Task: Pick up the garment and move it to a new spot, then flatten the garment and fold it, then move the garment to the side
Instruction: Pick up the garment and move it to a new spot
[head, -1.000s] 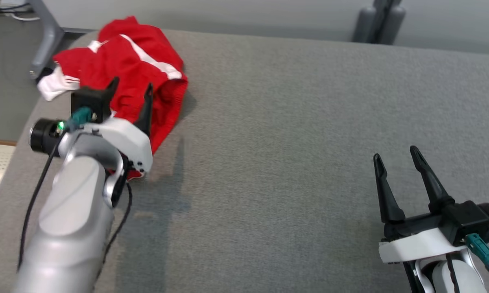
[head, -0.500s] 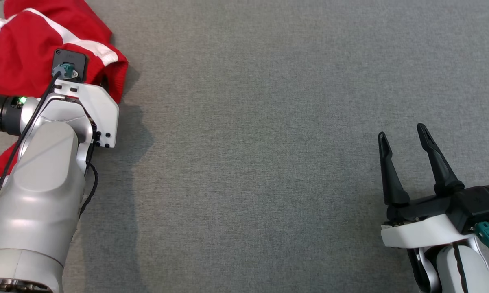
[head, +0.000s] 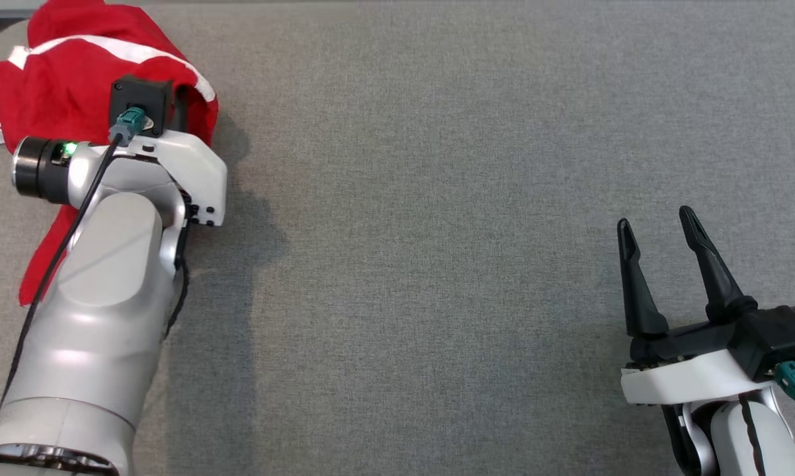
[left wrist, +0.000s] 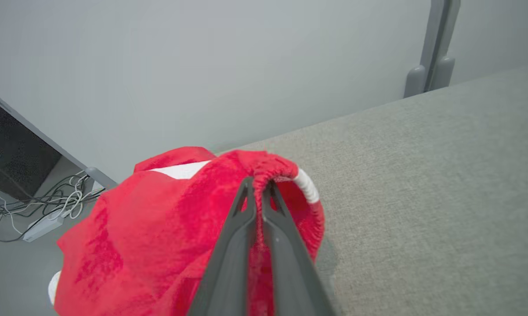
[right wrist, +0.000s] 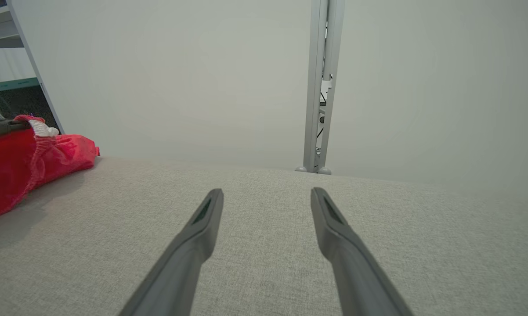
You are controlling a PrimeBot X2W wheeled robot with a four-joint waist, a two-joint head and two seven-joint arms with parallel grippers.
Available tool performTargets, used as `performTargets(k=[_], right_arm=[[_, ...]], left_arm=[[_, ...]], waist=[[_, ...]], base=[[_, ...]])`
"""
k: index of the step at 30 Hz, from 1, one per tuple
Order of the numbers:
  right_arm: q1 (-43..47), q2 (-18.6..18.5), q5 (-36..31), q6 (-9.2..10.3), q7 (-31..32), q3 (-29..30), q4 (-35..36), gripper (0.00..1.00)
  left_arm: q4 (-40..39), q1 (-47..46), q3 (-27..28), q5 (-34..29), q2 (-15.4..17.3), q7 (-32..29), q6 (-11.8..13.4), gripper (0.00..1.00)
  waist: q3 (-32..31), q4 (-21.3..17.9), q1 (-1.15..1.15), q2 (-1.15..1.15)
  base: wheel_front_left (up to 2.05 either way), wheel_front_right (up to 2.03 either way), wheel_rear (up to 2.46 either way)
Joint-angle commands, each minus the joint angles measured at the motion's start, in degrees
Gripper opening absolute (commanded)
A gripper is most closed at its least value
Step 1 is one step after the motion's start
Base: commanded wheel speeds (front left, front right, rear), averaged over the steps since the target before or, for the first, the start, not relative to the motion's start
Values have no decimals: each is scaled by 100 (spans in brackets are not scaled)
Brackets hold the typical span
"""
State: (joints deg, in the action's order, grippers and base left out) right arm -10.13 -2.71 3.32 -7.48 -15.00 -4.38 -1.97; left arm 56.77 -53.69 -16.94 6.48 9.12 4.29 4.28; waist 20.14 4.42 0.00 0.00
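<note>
The garment (head: 73, 73) is a crumpled red piece with white stripes, lying at the far left of the grey padded table (head: 437, 231). My left gripper (left wrist: 258, 186) is shut on a gathered red fold of the garment (left wrist: 158, 228), near its white-edged hem. In the head view the left wrist covers its own fingers. My right gripper (head: 659, 228) stands open near the table's right front, nothing between its fingers (right wrist: 207, 219). The garment (right wrist: 22, 162) also shows at the far left of the right wrist view.
A grey upright post (right wrist: 321, 87) stands behind the table's far edge against a pale wall. Cables and a dark screen (left wrist: 18, 175) lie beyond the table's left end. Bare grey table surface stretches between the two grippers.
My left gripper has come down and shut on the garment's fold. The head camera tilted down earlier. The right gripper has stayed open in place.
</note>
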Motion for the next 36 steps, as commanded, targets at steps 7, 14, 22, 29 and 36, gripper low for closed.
performTargets(k=[7, 14, 22, 29, 36], right_arm=[[240, -35, 141, -3, -28, 93, -96, 100], [395, -35, 180, -3, -28, 181, -120, 100], [614, -32, 231, -3, -28, 352, -165, 100], [607, -33, 327, -3, -28, 253, -148, 100], [407, -30, 476, -3, -28, 57, -177, 100]], left_arm=[[-680, 134, -216, 328, -535, 610, -180, 0], [-1728, 481, -911, 846, -618, 662, -266, 0], [-3290, 716, -1863, 1317, -609, 356, 171, 0], [-3802, 504, -2184, 1285, -608, -215, 313, 0], [-2814, 195, -2481, 1271, -611, -212, 145, 0]], waist=[[-579, -32, 0, 0], [-890, -297, 0, 0], [-1208, -645, 0, 0], [-1196, -1108, 0, 0], [-784, -1714, 0, 0]], base=[[0, 0, 0], [0, 0, 0], [0, 0, 0], [0, 0, 0], [0, 0, 0]])
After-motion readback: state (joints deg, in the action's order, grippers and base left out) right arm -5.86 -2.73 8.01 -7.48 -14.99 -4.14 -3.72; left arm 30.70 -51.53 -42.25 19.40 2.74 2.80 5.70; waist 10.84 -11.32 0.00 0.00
